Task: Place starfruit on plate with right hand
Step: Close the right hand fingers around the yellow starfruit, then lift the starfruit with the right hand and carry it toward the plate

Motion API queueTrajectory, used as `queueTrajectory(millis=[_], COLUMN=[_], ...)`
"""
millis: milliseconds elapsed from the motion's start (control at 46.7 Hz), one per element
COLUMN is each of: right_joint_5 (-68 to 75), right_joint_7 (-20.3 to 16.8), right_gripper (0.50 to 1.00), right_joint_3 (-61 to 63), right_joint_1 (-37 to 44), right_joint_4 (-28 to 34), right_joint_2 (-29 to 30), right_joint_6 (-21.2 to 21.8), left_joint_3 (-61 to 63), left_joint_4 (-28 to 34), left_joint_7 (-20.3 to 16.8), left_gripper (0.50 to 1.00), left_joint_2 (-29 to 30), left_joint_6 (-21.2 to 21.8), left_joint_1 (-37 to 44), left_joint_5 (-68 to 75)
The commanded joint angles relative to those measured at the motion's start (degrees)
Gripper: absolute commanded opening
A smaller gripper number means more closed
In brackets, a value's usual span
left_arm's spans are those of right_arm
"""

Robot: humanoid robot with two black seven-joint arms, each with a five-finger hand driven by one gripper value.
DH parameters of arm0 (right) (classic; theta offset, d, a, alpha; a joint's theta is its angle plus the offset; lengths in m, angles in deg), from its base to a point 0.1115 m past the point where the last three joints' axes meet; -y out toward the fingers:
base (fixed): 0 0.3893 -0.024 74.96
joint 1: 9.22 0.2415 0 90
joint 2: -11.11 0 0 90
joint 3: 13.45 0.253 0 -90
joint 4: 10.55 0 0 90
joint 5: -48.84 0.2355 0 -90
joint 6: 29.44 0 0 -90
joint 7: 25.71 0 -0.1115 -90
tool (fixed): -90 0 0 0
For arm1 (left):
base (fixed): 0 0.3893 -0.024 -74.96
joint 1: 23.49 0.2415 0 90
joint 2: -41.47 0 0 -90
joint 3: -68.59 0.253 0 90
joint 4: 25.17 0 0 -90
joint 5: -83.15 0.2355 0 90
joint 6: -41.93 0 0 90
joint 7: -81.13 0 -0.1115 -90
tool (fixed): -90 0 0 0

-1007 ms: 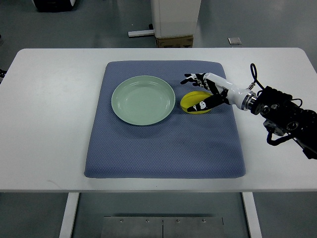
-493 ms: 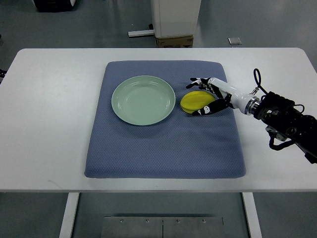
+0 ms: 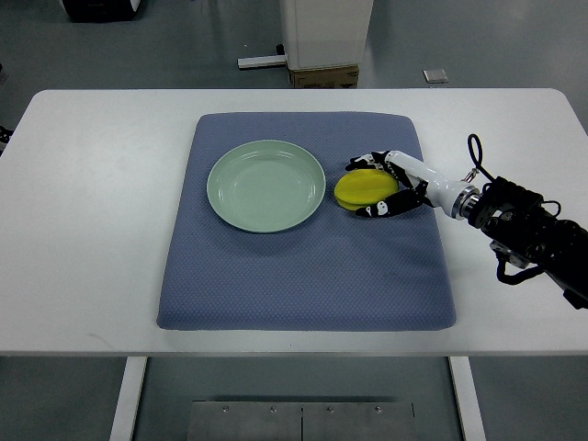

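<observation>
A yellow starfruit (image 3: 363, 188) lies on the blue mat (image 3: 303, 276), just right of the empty pale green plate (image 3: 265, 186). My right hand (image 3: 377, 186) comes in from the right edge and sits at the fruit's right side, its black fingers (image 3: 365, 162) curled around the far and near edges of the fruit. The fruit rests on the mat. The left arm is out of view.
The mat lies on a white table (image 3: 83, 211). A white box-like stand (image 3: 323, 37) and a cardboard box stand on the floor beyond the table's far edge.
My right hand has drawn back a little toward the right and lowered, and its fingers have closed in around the starfruit. The fruit and plate stay in place.
</observation>
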Motion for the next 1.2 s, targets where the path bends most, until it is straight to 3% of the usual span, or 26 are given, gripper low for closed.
queueTrajectory(millis=[0, 86, 171, 193, 1179], right_joint_5=[0.0, 0.0, 0.0, 0.0, 1.14], right_joint_7=[-0.01, -0.01, -0.01, -0.01, -1.61], right_gripper=[0.761, 0.676, 0.517, 0.5, 0.5], right_joint_3=[-0.35, -0.88, -1.58, -1.67, 0.09], right_joint_1=[0.09, 0.09, 0.09, 0.09, 5.71], right_joint_4=[0.0, -0.18, -0.71, -0.79, -0.88], right_joint_2=[0.0, 0.26, 0.35, 0.35, -0.88], right_joint_6=[0.0, 0.0, 0.0, 0.0, 0.18], left_joint_3=[0.01, 0.01, 0.01, 0.01, 0.01], left_joint_4=[0.0, 0.0, 0.0, 0.0, 0.0], left_joint_7=[0.0, 0.0, 0.0, 0.0, 0.0], left_gripper=[1.0, 1.0, 1.0, 1.0, 1.0], left_joint_2=[0.0, 0.0, 0.0, 0.0, 0.0], left_joint_6=[-0.01, -0.01, -0.01, -0.01, -0.01], left_joint_1=[-0.02, -0.02, 0.07, 0.07, 0.07], left_joint_5=[0.0, 0.0, 0.0, 0.0, 0.0])
